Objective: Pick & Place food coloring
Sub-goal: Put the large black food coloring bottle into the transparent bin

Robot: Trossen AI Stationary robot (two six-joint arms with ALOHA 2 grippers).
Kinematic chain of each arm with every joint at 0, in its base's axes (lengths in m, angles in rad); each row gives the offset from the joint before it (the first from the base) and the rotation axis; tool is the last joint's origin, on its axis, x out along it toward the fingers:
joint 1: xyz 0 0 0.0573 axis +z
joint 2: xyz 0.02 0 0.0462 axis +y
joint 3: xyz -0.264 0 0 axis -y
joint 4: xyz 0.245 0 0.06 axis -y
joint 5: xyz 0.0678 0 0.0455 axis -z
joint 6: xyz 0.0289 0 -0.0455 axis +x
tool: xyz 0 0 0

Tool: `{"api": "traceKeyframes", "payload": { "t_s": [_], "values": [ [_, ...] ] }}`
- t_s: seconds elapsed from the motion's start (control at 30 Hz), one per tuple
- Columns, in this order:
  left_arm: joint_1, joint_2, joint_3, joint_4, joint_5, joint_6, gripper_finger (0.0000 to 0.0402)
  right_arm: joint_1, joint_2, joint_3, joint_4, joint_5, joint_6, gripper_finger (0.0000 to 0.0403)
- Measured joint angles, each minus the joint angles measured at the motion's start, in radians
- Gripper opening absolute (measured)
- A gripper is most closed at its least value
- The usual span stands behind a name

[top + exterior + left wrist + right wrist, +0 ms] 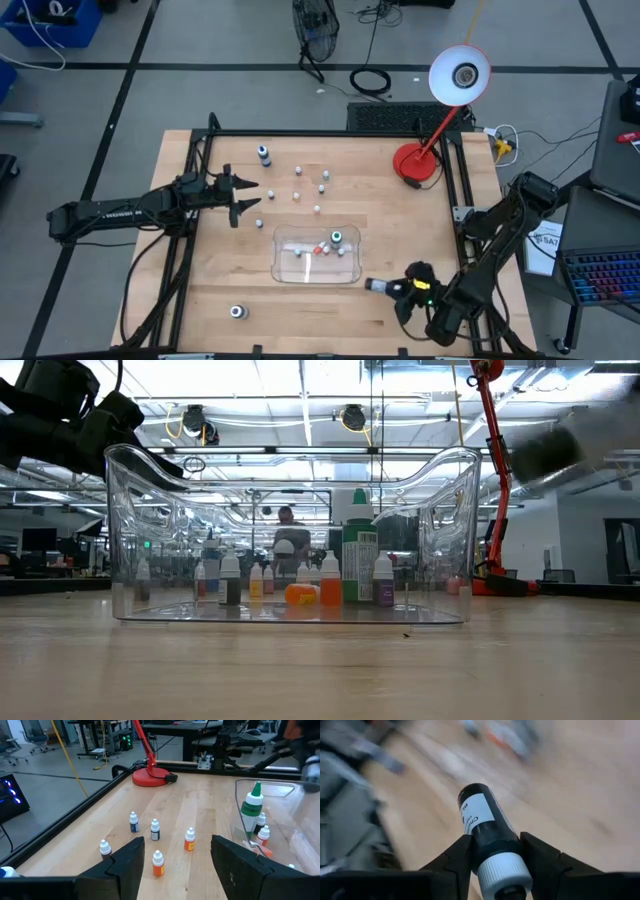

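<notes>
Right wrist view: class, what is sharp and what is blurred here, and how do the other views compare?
Right wrist view: dark bottle sharp, table streaked. Low view: clear tray sharp, one arm smeared at upper right. Left wrist view: crisp except the other arm, smeared at upper right. High view: crisp.

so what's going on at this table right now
The right gripper holds a dark food coloring bottle with a white cap, beside the clear tray. The tray already holds some bottles, including a tall green one. The left gripper is open near small bottles on the table.
</notes>
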State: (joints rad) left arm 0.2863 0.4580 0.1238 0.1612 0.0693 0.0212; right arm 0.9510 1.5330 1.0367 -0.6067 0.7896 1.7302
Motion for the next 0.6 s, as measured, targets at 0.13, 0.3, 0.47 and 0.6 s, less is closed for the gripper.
{"api": "traceKeyframes", "payload": {
  "t_s": [0.13, 0.3, 0.47, 0.6],
  "values": [
    [0.000, 0.000, 0.000, 0.000, 0.000, 0.000, 0.0228, -0.016, -0.004, 0.002, 0.272, 0.174, -0.373, 0.0132],
    [0.000, 0.000, 0.000, 0.000, 0.000, 0.000, 0.0228, -0.105, -0.033, 0.005, 0.730, 0.156, -1.040, 0.0132],
    [0.000, 0.000, 0.000, -0.002, 0.000, 0.000, 0.0228, -0.262, -0.047, 0.165, 0.700, -0.060, -1.326, 0.0132],
    [0.000, 0.000, 0.000, 0.000, 0.000, 0.000, 0.0228, -0.399, 0.009, 0.424, 0.278, -0.192, -1.248, 0.0132]
  ]
}}
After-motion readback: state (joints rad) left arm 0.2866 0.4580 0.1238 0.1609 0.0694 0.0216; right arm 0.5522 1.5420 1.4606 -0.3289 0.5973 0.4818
